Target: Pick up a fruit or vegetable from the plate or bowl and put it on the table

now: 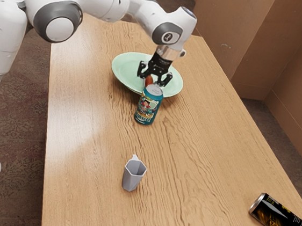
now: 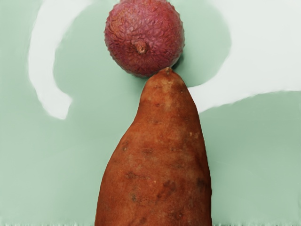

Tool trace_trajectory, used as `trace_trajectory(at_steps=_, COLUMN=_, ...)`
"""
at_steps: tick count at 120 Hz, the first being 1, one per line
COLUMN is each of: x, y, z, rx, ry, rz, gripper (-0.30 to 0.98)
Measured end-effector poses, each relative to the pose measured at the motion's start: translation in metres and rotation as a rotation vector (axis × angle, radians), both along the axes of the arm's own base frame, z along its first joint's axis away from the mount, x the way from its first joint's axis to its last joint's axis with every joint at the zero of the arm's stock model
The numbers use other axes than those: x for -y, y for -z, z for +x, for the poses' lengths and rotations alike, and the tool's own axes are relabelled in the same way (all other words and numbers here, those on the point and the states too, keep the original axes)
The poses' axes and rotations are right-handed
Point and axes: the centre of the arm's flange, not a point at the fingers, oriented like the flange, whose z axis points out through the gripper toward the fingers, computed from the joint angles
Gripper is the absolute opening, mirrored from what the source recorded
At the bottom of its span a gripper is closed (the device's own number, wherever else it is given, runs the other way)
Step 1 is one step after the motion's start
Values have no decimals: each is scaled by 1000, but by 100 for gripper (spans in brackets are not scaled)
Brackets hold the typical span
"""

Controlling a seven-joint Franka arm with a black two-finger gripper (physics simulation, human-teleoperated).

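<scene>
My gripper is over the green plate, pointing down, with its fingers spread open. A reddish-brown sweet potato shows at the fingertips, partly hidden behind the teal can's top. Under my hand in the wrist view, the sweet potato is large, its narrow end toward a round, bumpy, dark pink fruit that looks like a lychee. Both are over the pale green plate. Neither finger can be seen pressing the sweet potato from both sides.
Close beside the plate stands a teal can, upright. Farther along the wooden table is a small grey cup. A black can lies on its side at the exterior view's lower right.
</scene>
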Motion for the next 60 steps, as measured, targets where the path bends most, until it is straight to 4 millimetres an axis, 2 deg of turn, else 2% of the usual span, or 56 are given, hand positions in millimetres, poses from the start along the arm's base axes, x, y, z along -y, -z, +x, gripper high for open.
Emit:
trace_trajectory(at_steps=16, x=3, y=-23, z=6, rx=17, ry=15, rz=5, gripper=14)
trace_trajectory(at_steps=35, x=8, y=-88, z=14, rx=76, ry=34, rz=24, gripper=14)
trace_trajectory(at_steps=47, x=33, y=-116, z=19, rx=91, ry=78, rz=17, gripper=14)
trace_trajectory(at_steps=60, x=50, y=-129, z=16, rx=80, ry=108, rz=2, gripper=14)
